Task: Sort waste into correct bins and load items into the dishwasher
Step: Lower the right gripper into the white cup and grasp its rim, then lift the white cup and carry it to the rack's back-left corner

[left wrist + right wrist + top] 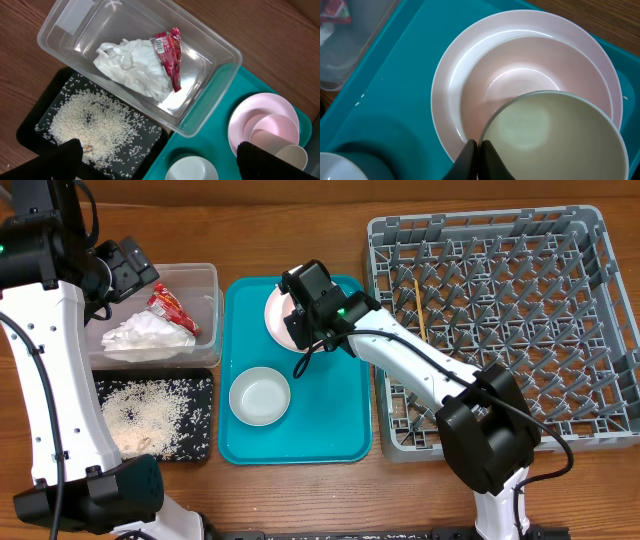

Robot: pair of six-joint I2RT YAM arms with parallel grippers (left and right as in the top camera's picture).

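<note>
My right gripper is shut on the rim of a small white cup, just above a pale bowl sitting in the pink plate on the teal tray. In the overhead view this gripper hides most of the plate. My left gripper is open and empty, above the clear tub. The tub holds the napkin and the red wrapper. Rice lies in the black tray. Chopsticks lie in the grey dish rack.
A second white bowl stands at the front of the teal tray. The tub and black tray sit left of the teal tray, the rack right of it. My right arm reaches over the rack's left side.
</note>
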